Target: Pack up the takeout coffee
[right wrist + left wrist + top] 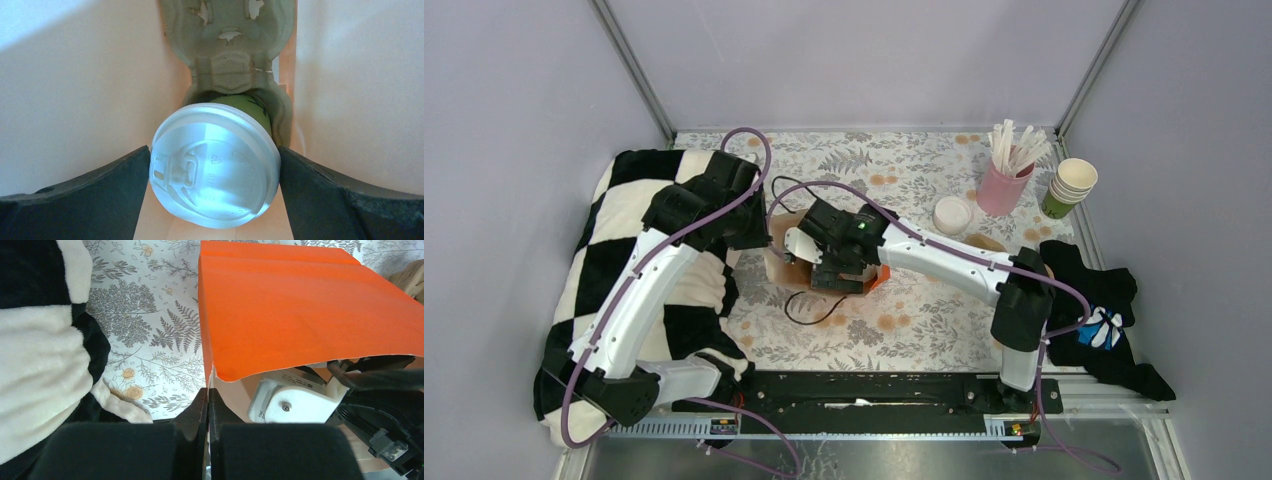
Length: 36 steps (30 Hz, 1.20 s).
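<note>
So the coffee cup (215, 170), white lid on, sits in a hole of the pulp carrier (227, 60), down inside the orange bag (300, 310). The right gripper (214, 150) is in there too, jaws spread wide either side of the lid, right at its rim. Can't tell if they touch it. The bag walls are close on both sides, so not much room. The left gripper (208, 402) is clamped on the bag's top edge, with the checkered blanket (40, 365) just beside it.

Lab cell; grey panels (524, 80), aluminium frame (636, 70)
</note>
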### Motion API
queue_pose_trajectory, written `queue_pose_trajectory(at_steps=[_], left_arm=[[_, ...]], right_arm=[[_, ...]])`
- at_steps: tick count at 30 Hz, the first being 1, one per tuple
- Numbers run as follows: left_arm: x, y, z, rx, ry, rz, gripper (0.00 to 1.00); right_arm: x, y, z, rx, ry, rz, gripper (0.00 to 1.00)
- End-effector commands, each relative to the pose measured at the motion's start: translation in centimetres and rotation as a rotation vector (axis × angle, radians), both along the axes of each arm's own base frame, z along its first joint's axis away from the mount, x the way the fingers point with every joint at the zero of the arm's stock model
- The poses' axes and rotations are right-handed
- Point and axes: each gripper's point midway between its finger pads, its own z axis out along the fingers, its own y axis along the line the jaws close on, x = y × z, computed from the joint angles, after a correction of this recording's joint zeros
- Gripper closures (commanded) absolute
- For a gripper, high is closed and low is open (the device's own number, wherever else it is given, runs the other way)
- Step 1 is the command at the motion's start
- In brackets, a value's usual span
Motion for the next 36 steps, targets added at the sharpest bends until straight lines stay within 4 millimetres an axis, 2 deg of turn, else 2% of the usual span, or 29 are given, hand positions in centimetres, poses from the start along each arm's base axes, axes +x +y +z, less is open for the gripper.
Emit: queue_pose_trajectory(at_steps=[1,7,12,17,25,30,36], left_arm=[[0.2,-1.3,1.3,-0.089,-0.043,-0.009,1.00],[-0.3,-2.3,2.0,-0.153,-0.043,-0.030,1.00],[-0.6,-3.2,2.8,-0.221,-0.063,-0.054,1.00],[-1.2,-3.0,2.3,-0.219,-0.056,-0.058,1.00],[-1.9,-2.8,2.1,-0.222,-0.060,-0.080,1.00],[-2.2,-2.6,2.0,-0.218,-0.067,-0.086,1.00],[-2.9,-2.5,1.4,-0.224,-0.074,-0.112,1.00]], right_arm=[[-0.3,1.9,4.4,0.137,-0.081,-0.010,0.00],[-2.0,2.7,3.8,0.142,-0.047,0.019,0.00],[-1.3,1.8,1.5,0.076,-0.079,-0.024,0.00],[-2.6,2.6,1.0,0.133,-0.013,0.015,0.00],[-2.4,2.3,-1.4,0.094,0.023,-0.018,0.00],[-2.4,1.8,-1.5,0.092,0.027,-0.029,0.00],[-2.1,1.8,-0.3,0.140,-0.012,-0.008,0.00]])
